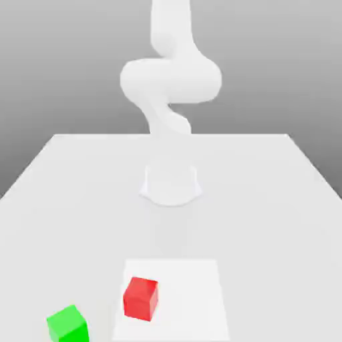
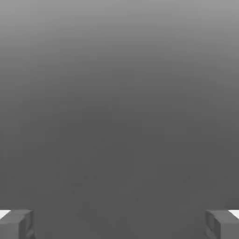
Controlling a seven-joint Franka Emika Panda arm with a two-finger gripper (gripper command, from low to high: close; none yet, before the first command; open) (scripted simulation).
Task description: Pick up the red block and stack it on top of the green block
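Counter (image 1: 73, 180): pale grey, flat, wide – it narrows toward the far edge.
White panel (image 1: 194, 300): lies flat at the near edge.
Red block (image 1: 141, 297): rests on the panel's left part in the exterior view.
Green block (image 1: 67, 324): on bare counter – near the red block, apart from it.
Arm base (image 1: 171, 184): mid-counter.

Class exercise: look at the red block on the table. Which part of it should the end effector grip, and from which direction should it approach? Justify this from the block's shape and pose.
Probably from straight above, closing on two opposite vertical faces of the red block. It is a small cube resting flat on the table, with its top face open. The green block sits apart toward the exterior view's left, so the sides look free. The end effector has its fingers spread wide.
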